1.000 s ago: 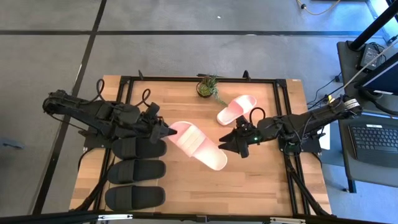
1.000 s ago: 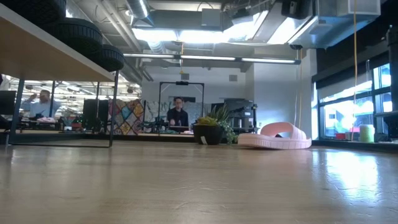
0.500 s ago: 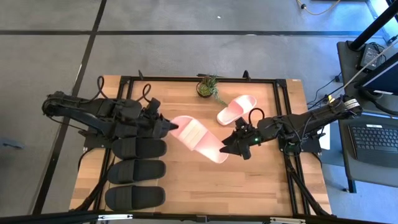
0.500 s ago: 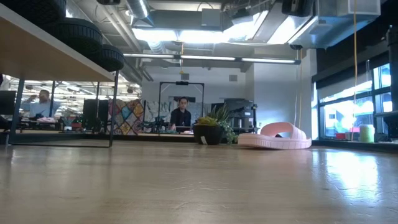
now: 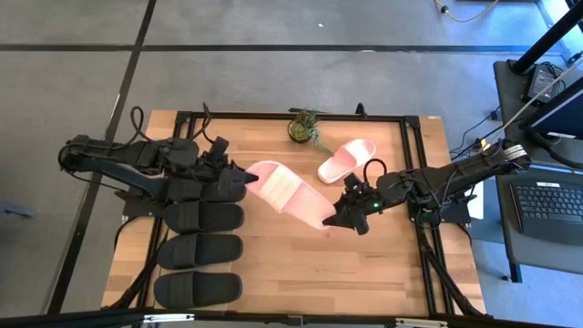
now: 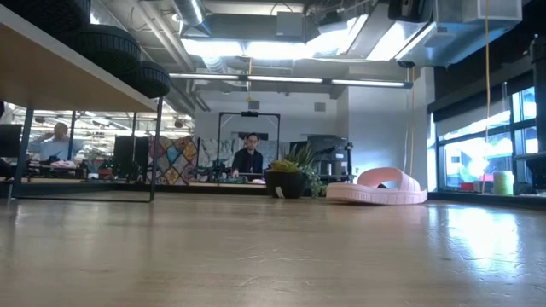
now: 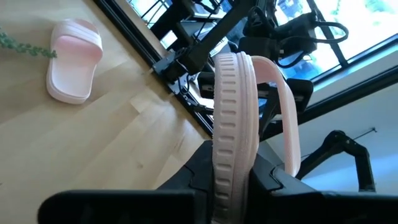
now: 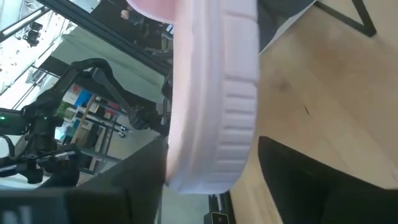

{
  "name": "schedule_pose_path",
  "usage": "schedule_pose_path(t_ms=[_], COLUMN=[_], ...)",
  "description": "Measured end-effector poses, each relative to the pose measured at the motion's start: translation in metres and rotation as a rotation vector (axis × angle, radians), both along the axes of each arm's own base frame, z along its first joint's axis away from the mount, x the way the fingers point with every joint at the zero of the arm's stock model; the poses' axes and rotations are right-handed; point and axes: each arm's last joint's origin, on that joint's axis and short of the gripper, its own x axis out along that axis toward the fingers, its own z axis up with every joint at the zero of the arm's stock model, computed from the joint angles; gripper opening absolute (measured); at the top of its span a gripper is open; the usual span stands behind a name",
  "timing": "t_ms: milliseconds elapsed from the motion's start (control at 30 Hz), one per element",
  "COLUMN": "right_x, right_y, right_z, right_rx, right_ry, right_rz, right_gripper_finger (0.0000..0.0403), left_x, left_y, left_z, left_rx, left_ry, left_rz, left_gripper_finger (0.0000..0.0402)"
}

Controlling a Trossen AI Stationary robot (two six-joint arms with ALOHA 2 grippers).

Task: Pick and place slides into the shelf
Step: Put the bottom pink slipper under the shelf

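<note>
A pale pink slide hangs above the middle of the table between my two grippers. My left gripper is shut on its left end. My right gripper stands open around its right end; bare wood shows between the sole and one finger. A second pink slide lies sole-down on the table by the far edge. Three black slides lie side by side on the shelf at the table's left. My left gripper pinches the pink slide's sole at its left end, between its two fingers. The fingers come nearly level from the table's left, along the slide. The slide is lifted clear of the table and tilted, reaching out toward my right gripper.
A small potted plant stands at the far edge next to the second pink slide. Bare tabletop lies toward the near edge, right of the black slides. People sit in the room beyond the table.
My left gripper has gone a little toward the table's far edge with the slide's left end. The slide has turned about: its right end has swung from nearer the front edge up toward my right gripper's fingers.
</note>
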Motion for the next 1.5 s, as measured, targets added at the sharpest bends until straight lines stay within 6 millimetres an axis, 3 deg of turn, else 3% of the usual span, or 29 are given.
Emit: schedule_pose_path(t_ms=[500,900,1233,1500], right_x=[0.0000,0.0003,0.0003,0.0002], right_y=[-0.0002,0.0001,0.0002,0.0009], right_z=[-0.0002,0.0005,0.0006,0.0008], right_rx=[-0.026,-0.048,-0.070,-0.062], right_ry=[-0.006,-0.022,-0.029,-0.031], right_rz=[0.005,0.014,0.028,0.053], right_gripper_finger=[0.0077,0.0075,0.0073,0.0073], left_x=[0.0001,0.0000,0.0000,-0.0051], left_y=[0.0000,-0.0009,-0.0027,-0.0024], left_z=[0.0000,0.0001,0.0001,0.0039], left_rx=[0.016,0.000,-0.006,0.004], left_ry=[0.000,0.000,0.001,-0.017], left_rz=[-0.004,-0.031,-0.090,-0.108], left_gripper_finger=[0.0042,0.0049,0.0153,0.0190])
